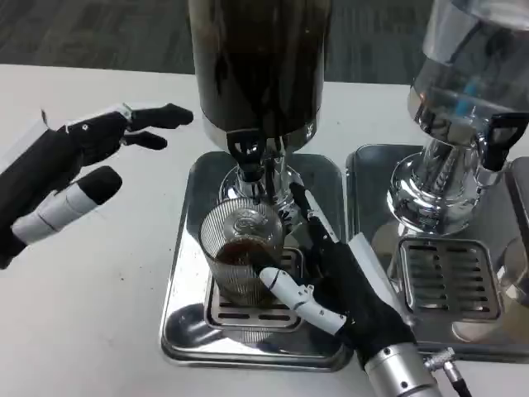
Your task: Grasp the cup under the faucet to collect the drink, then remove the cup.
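Ribbed glass cup (242, 256) sitting under faucet (249, 155), catching dark drink — right hand (335, 277) open around it, not gripping; left hand (78, 165) hovering open, empty.

No text, label, brand, number or sign can be read anywhere.

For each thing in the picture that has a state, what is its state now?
cup: upright on the drip tray, some dark drink inside
right hand: open around the cup, not gripping
left hand: open, holds nothing
dark dispenser: holds dark drink
clear dispenser: looks clear inside
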